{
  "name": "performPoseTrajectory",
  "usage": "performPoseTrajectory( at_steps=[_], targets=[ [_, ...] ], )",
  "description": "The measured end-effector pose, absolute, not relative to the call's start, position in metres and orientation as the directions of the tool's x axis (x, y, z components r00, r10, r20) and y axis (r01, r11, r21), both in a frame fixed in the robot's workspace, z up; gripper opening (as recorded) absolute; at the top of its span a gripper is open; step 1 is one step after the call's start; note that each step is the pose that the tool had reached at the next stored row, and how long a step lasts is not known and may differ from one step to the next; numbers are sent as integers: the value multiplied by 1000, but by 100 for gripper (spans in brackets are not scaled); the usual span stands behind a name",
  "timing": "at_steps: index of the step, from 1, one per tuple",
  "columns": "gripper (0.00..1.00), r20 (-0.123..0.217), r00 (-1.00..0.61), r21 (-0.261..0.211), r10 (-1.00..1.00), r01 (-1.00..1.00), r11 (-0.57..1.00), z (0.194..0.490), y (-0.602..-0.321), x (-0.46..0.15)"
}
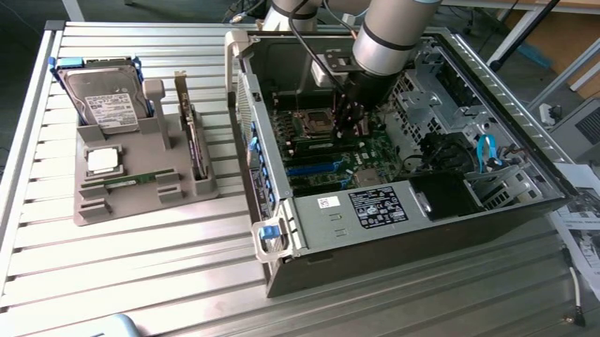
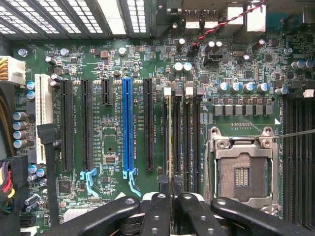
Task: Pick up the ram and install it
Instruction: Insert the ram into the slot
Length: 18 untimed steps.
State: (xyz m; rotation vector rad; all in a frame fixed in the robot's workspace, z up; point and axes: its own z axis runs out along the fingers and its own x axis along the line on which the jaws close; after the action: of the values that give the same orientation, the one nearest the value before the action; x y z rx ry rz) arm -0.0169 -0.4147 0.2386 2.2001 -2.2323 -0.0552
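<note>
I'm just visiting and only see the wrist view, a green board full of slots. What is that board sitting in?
Observer: An open computer case lying on its side on a slatted metal table.
Operator: Any spare parts around?
Observer: A grey holder beside the case, on the exterior view's left, carries a hard drive.
Operator: Any ram there?
Observer: Yes, a thin green ram stick rests in that holder.

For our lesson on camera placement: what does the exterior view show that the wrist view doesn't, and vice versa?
Exterior view: the grey holder with the hard drive, beside the open case. Wrist view: the white slot, the red-black wire, and the ram edge-on in the gripper. Both: the gripper over the motherboard, the blue slot and the processor socket.
</note>
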Motion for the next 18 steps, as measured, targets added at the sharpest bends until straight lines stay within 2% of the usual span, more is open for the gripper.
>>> performPoseTrajectory(
  at_steps=[18],
  targets=[
    [12, -20, -15, 30, -1000, -999, 14, 235, -414, -17]
  ],
)
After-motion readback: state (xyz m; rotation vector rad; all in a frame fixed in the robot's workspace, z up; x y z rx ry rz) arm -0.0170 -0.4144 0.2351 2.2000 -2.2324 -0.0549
